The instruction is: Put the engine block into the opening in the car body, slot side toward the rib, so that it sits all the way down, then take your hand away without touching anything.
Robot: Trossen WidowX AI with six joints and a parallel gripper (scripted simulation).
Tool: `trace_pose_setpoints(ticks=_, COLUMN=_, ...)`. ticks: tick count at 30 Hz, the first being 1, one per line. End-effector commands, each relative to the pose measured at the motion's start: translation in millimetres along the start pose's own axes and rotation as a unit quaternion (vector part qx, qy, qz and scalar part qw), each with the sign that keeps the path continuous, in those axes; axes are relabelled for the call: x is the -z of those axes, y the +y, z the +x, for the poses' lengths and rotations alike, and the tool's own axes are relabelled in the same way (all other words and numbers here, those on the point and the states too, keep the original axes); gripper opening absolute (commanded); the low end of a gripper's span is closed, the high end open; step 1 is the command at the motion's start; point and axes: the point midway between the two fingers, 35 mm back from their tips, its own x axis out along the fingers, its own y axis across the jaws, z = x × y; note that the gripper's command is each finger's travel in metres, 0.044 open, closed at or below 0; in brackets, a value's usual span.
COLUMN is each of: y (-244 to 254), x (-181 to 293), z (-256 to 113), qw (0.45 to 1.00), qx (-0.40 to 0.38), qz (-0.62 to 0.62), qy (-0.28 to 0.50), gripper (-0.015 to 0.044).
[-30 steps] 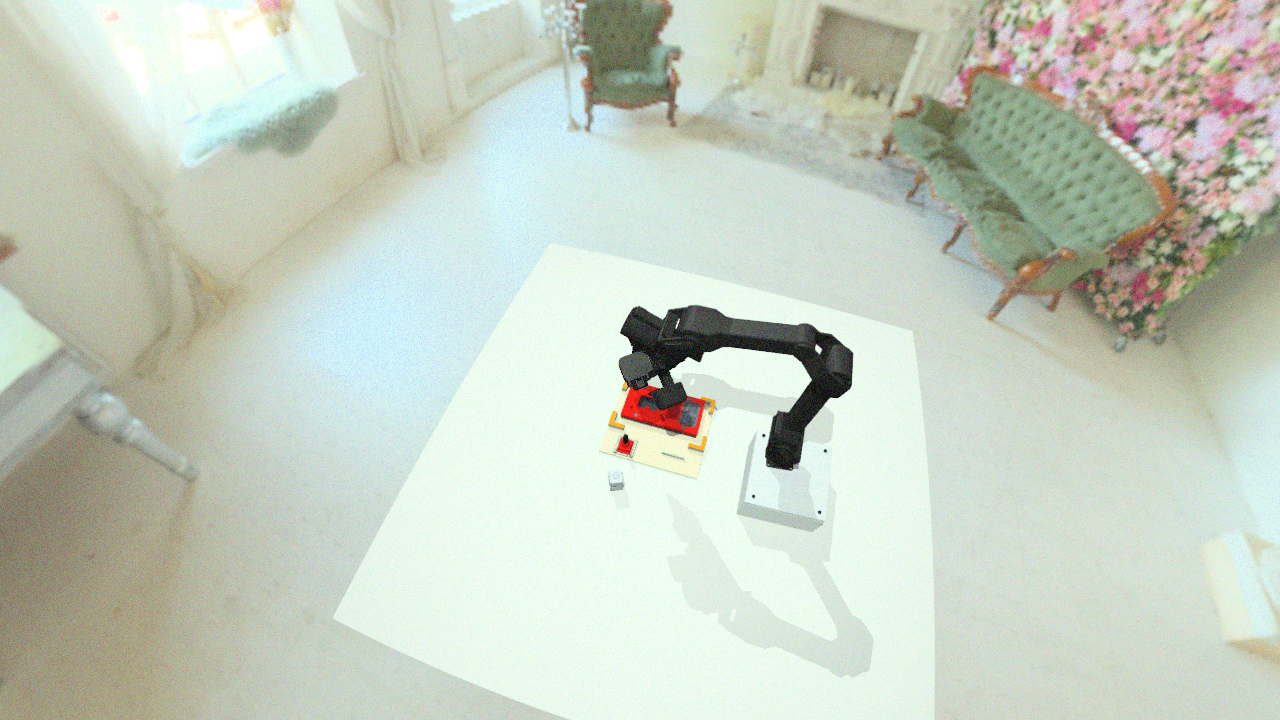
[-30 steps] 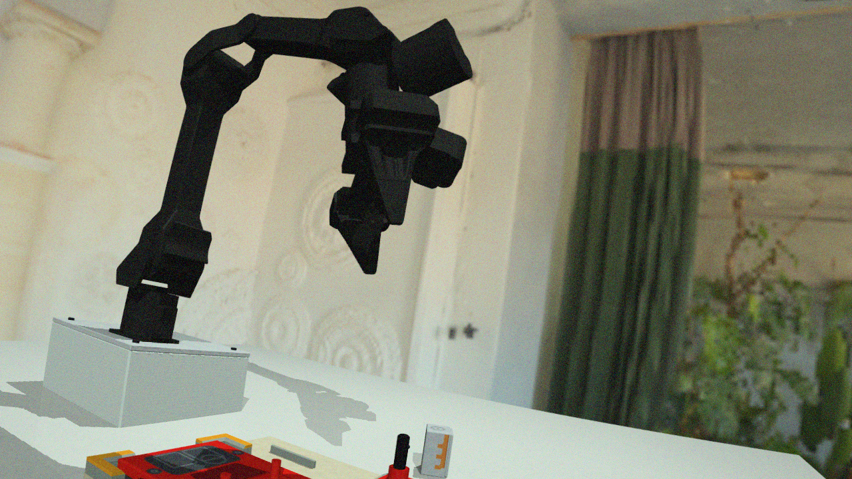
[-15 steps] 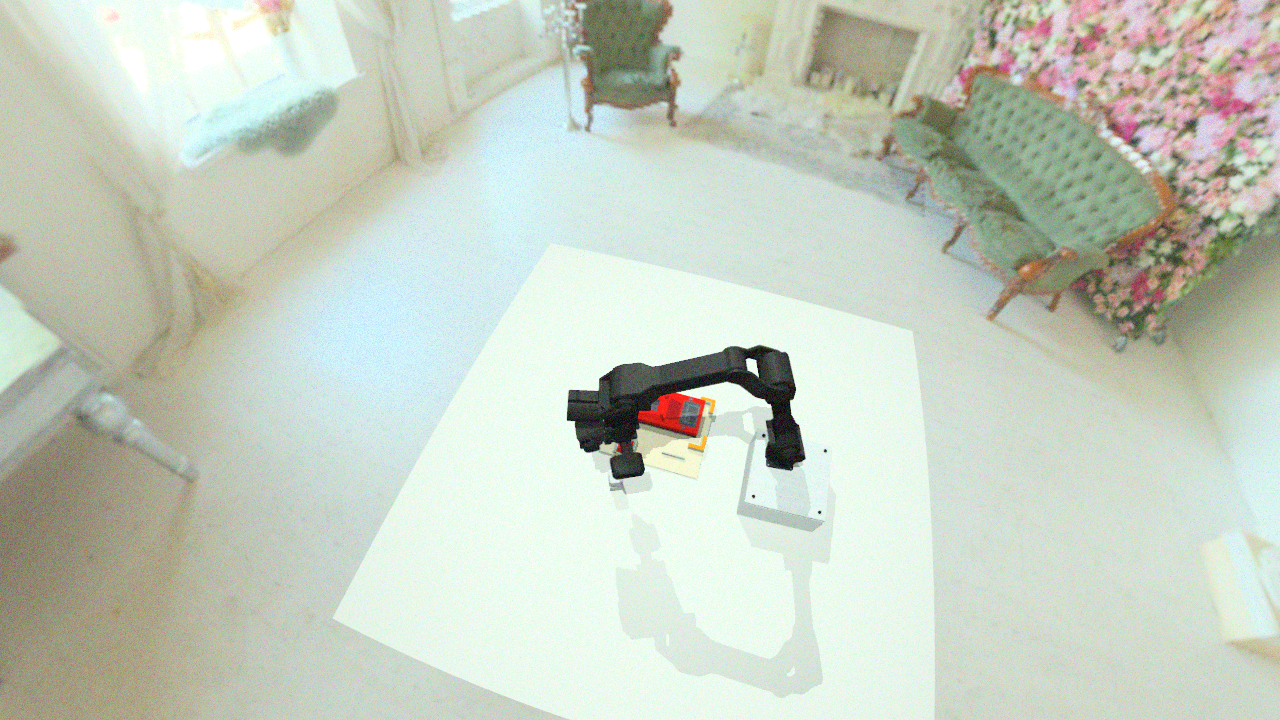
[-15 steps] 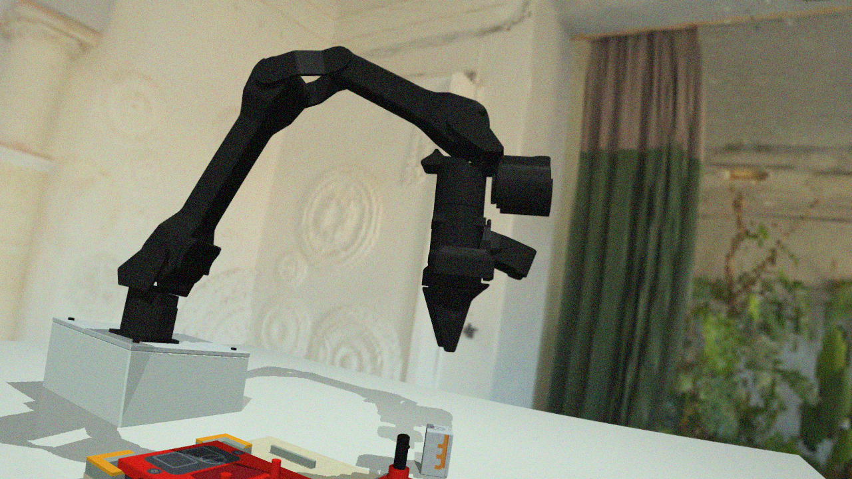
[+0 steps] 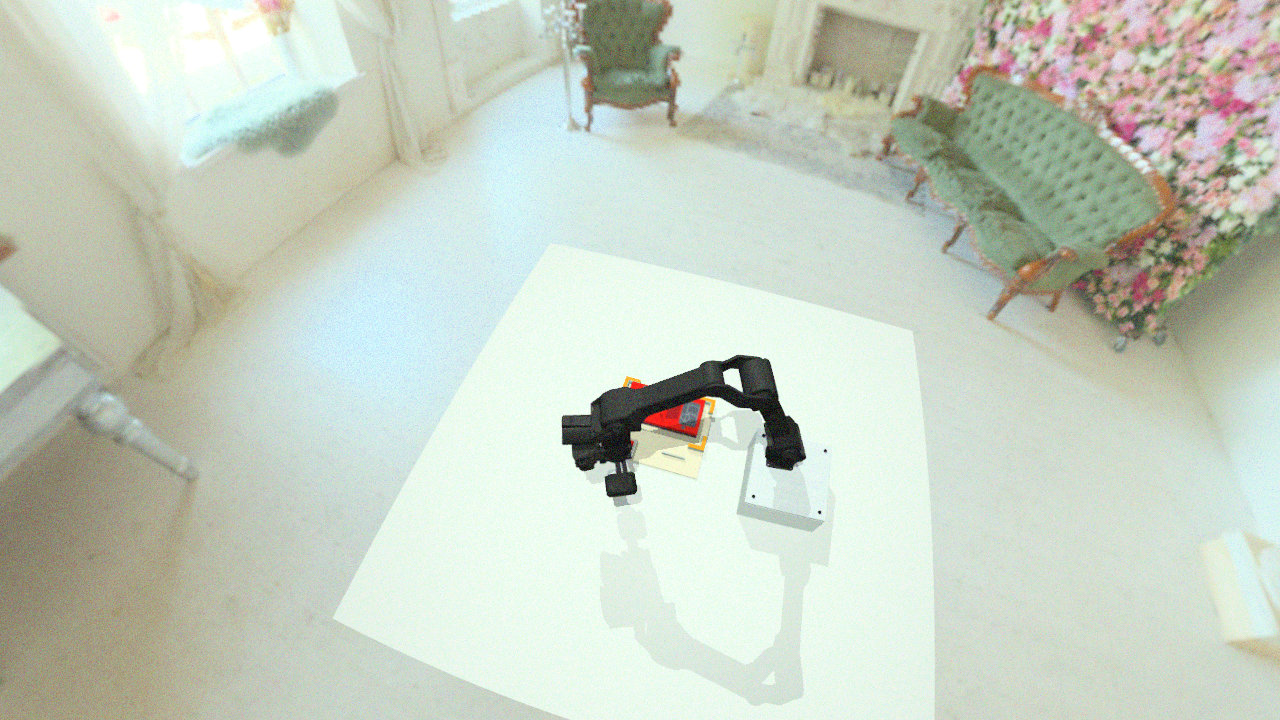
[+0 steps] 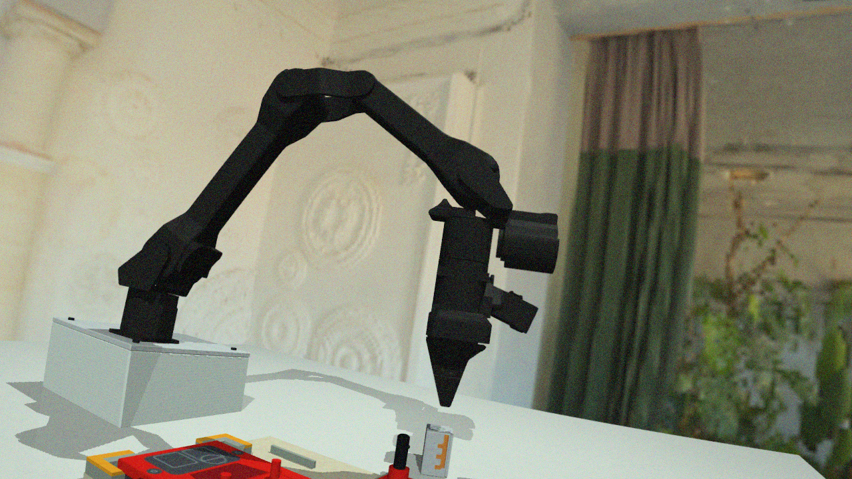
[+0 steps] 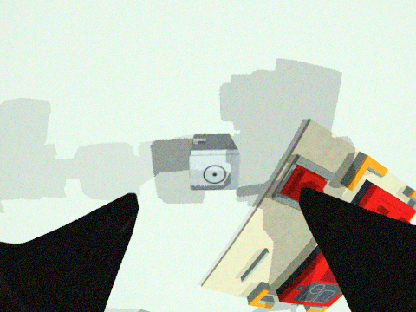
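The engine block (image 6: 437, 450) (image 7: 212, 158) is a small grey-white block standing upright on the table, with a ring mark on top and an orange stepped mark on one side in the exterior view. The red car body (image 5: 680, 420) (image 6: 257, 468) (image 7: 307, 274) lies on a cream board (image 5: 666, 462) (image 7: 231, 266). Its opening is hidden by the arm or a finger, or cut off. The rib is not visible. My gripper (image 6: 445, 404) (image 7: 220, 199) is open and empty, pointing down above the engine block without touching it. The top view does not show the fingertips clearly.
A black stick (image 6: 401, 450) stands in a red holder (image 7: 300, 181) at the board's edge, close to the engine block. Orange corner brackets (image 6: 110, 462) (image 7: 361, 171) surround the car body. A thin grey bar (image 6: 292, 456) (image 7: 255, 264) lies on the board. The arm rises from a light box (image 5: 787, 492) (image 6: 184, 384).
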Motion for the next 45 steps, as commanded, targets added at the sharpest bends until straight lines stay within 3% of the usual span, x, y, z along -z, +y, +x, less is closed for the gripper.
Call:
trace_pose_setpoints(ticks=1, y=1, x=0, z=8, qw=1.000, qx=-0.002, qz=0.002, qy=-0.002, gripper=0.0440)
trace_pose_setpoints(ticks=40, y=1, x=0, z=75, qw=1.000, qx=-0.002, qz=0.002, qy=-0.002, gripper=0.0440)
trace_pose_setpoints(ticks=45, y=1, x=0, z=75, qw=1.000, qx=-0.002, qz=0.002, qy=-0.002, gripper=0.0309)
